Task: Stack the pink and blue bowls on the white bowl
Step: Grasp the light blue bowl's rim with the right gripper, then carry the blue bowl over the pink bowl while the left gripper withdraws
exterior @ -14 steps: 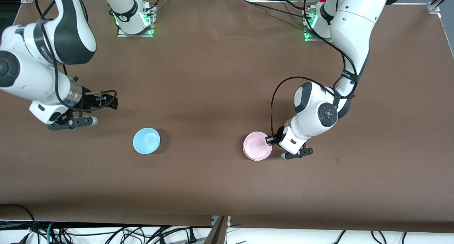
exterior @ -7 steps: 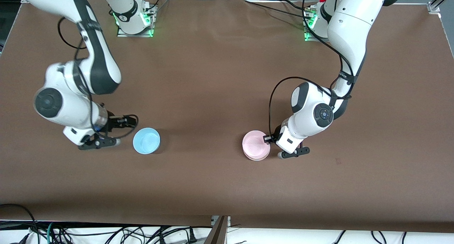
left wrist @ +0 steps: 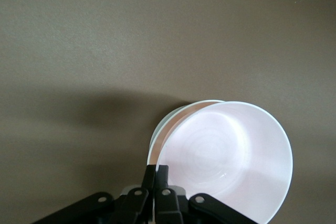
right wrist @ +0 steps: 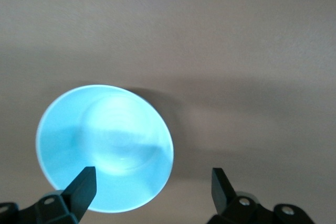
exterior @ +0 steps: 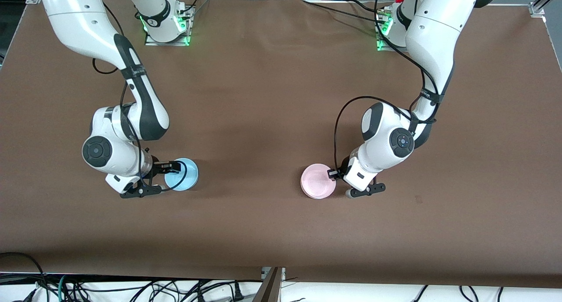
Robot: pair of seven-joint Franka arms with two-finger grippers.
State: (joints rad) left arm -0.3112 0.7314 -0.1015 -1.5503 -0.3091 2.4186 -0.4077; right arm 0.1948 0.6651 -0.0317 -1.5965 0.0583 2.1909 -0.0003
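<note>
Pink bowl (exterior: 318, 181) is nested on the white bowl (left wrist: 164, 125) on the brown counter (exterior: 263, 95), toward the left arm's end; its rim is pinched by the closed left pincer (left wrist: 156, 182). Blue bowl (exterior: 181, 174) sits level with the pink bowl, well apart from it, toward the right arm's end. Right pincer (right wrist: 152, 184) is spread wide and empty, one finger (right wrist: 81, 186) over the blue rim. Step judged: pink placement nearly done, blue pickup starting. Next: pink released, blue rim straddled and clamped.

Even overhead light, soft shadows beside both arms; wrist views wash the bowls pale with glare.
</note>
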